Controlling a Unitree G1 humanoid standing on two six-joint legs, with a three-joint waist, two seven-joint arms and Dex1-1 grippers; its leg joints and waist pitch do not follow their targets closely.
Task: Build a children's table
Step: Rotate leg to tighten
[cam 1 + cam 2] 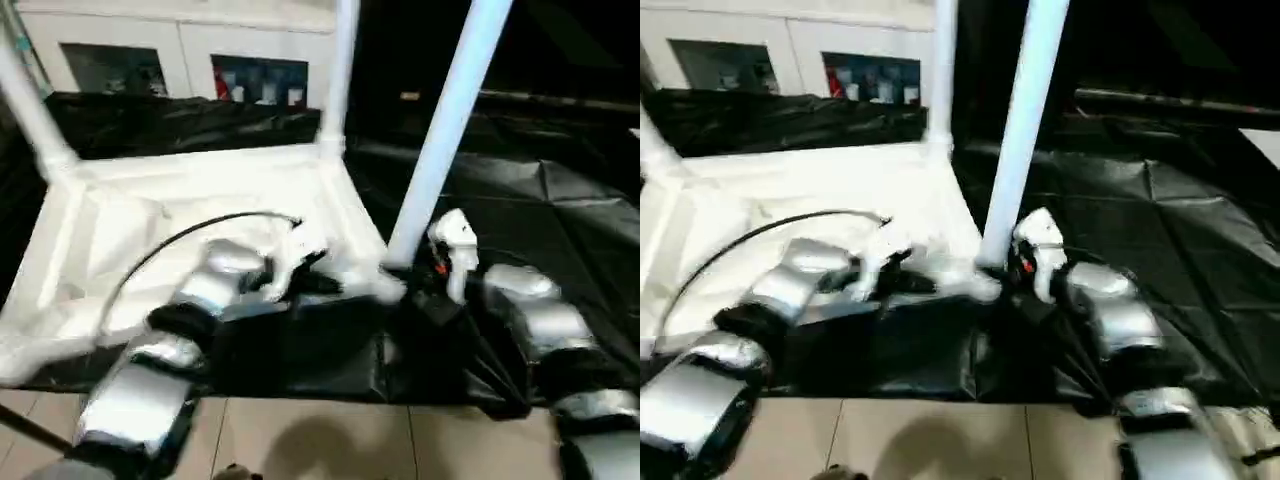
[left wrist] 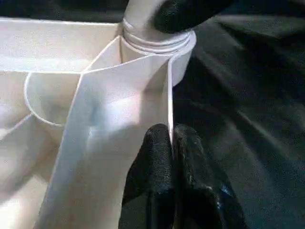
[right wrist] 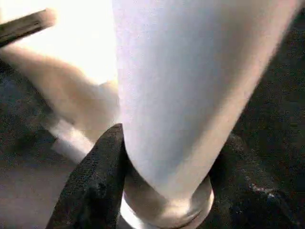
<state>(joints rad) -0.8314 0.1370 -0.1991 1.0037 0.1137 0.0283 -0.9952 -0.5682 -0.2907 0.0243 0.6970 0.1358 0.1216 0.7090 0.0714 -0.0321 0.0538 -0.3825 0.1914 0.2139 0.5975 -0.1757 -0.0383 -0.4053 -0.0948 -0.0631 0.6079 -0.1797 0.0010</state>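
The tabletop (image 1: 200, 220) lies upside down at centre left of the head view. My left claw (image 2: 172, 143) is clenched on its rim; my right claw (image 3: 167, 181) grasps the leg (image 1: 450, 120) just above the near corner socket (image 2: 157, 45). The leg looks light, rigid and smooth — hold low. Its long axis rises, tilting toward upper right.

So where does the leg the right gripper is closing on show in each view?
Left eye: leg right of centre, rising from tabletop's near corner.
Right eye: centre.
Left wrist: its base in the corner socket.
Right wrist: close up, between black fingers.
Shared landmark: that socket.
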